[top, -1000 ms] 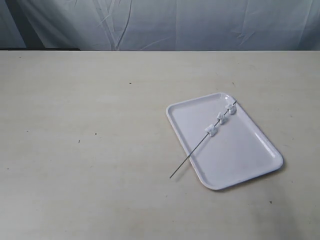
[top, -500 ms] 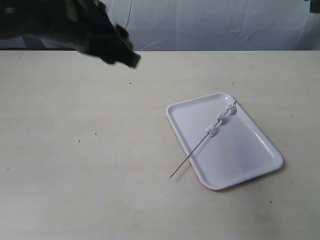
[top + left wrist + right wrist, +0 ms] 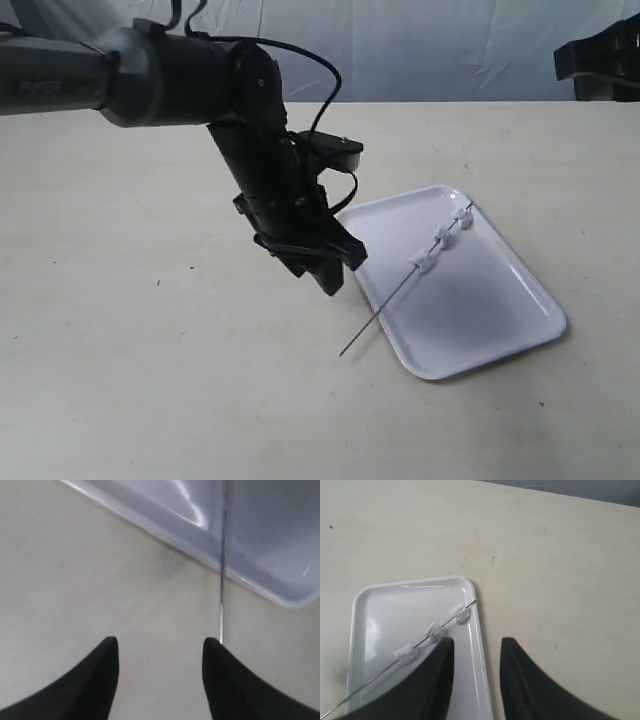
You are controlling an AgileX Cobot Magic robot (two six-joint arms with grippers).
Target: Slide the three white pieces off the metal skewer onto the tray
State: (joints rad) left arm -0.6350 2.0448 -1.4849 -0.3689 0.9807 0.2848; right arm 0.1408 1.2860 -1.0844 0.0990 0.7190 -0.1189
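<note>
The matte, pale beige worktop [image 3: 150, 380], lightly speckled, carries everything, and nothing of the task looks done yet. The dark left arm [image 3: 200, 80] reaches in from the far left. Its left gripper [image 3: 330, 278] hangs low just left of the tray, with its tapered black fingers spread and nothing between them. In the left wrist view the left gripper [image 3: 160, 650] has the skewer's bare tip right beside one fingertip, so a grasp of that end seems to be the step in hand. The right gripper [image 3: 476, 650] hovers high beyond the tray, off to its right, released and empty. The tray [image 3: 480, 300] is a glossy white plastic rectangle with rounded corners and a low rim, sitting right of centre and turned at an angle. The metal skewer [image 3: 385, 308], a thin straight grey wire, lies diagonally, its far end on the tray's far corner and its near end out past the left rim over the worktop. The three white pieces [image 3: 443, 236], small soft bow-tie lumps, are all threaded along its far half above the tray; all three have yet to be slid off.
</note>
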